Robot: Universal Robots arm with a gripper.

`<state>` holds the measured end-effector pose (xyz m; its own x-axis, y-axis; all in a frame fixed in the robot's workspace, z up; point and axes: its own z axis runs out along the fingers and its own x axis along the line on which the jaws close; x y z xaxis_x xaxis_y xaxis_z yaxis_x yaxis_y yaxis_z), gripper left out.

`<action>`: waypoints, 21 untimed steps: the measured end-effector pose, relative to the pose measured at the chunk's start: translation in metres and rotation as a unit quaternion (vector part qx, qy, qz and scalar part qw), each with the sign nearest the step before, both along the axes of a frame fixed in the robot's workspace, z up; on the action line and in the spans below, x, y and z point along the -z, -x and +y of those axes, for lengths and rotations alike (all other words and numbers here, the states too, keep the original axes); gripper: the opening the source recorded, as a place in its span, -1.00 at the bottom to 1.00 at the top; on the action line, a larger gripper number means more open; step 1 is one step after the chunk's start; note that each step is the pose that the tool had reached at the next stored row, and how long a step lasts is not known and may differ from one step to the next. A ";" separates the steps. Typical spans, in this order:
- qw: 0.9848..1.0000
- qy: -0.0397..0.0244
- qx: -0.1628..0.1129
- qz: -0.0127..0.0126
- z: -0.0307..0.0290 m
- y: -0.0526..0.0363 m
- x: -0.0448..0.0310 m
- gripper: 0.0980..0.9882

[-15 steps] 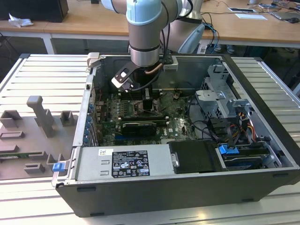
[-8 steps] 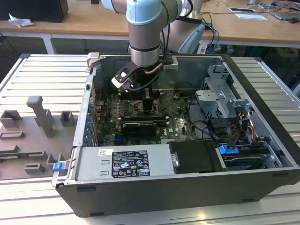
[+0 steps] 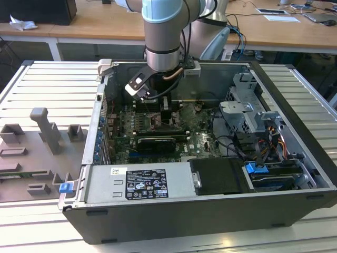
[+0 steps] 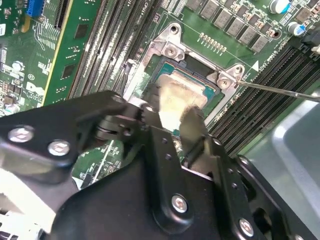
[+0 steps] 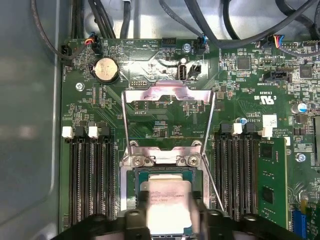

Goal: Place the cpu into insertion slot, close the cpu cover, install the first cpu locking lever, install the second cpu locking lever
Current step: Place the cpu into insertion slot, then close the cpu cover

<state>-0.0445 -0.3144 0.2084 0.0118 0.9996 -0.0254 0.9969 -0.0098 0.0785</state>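
Gripper (image 5: 170,216) closing on cpu (image 5: 167,199) edges, over insertion slot (image 5: 165,173); cpu cover (image 5: 167,94) stands open; risk: tilted or offset seating could damage the slot.

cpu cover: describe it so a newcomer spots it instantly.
Inside the open computer case, on the green motherboard, find the cpu between the two banks of black memory slots. The cpu cover is the silver frame swung open just beside it; it alone is shiny metal with board showing through its square cut-out.
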 end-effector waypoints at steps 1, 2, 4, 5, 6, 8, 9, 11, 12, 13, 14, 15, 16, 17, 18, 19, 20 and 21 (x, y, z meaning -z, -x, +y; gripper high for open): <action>1.000 0.000 0.000 0.000 0.0000 0.0000 -0.0001 -0.44; 1.000 0.000 0.000 0.000 0.0000 0.0000 -0.0003 -0.44; 1.000 0.000 0.000 0.000 -0.0001 0.0001 -0.0013 -0.58; 1.000 0.000 0.000 0.000 0.0000 0.0000 -0.0014 -0.84; 1.000 0.000 0.000 0.000 0.0000 0.0000 -0.0018 -0.98; 1.000 0.000 0.000 0.000 -0.0001 0.0000 -0.0028 -0.98; 1.000 0.000 0.000 0.000 0.0000 0.0000 -0.0031 -0.98; 1.000 0.000 0.000 0.000 0.0000 0.0000 -0.0040 -0.98; 1.000 0.000 0.000 0.000 0.0000 0.0000 -0.0043 -0.98; 1.000 0.000 0.000 0.000 0.0000 0.0000 -0.0044 -0.98; 1.000 0.000 0.000 0.000 0.0000 0.0000 -0.0047 -0.98; 1.000 0.000 0.000 0.000 0.0000 0.0000 -0.0050 -0.98; 1.000 0.000 0.000 0.000 0.0000 0.0000 -0.0056 -0.98; 1.000 0.000 0.001 0.000 0.0000 0.0000 -0.0060 -0.98; 1.000 0.000 0.001 0.000 0.0000 -0.0002 -0.0060 -0.98; 1.000 0.000 0.001 0.001 0.0000 -0.0042 -0.0060 -0.98; 1.000 0.000 0.001 0.001 -0.0001 -0.0055 -0.0060 -0.98; 1.000 0.000 0.001 0.001 -0.0001 -0.0064 -0.0060 -0.98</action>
<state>-0.0382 -0.3145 0.2145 0.0144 0.9996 -0.0258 0.9970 -0.0124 0.0770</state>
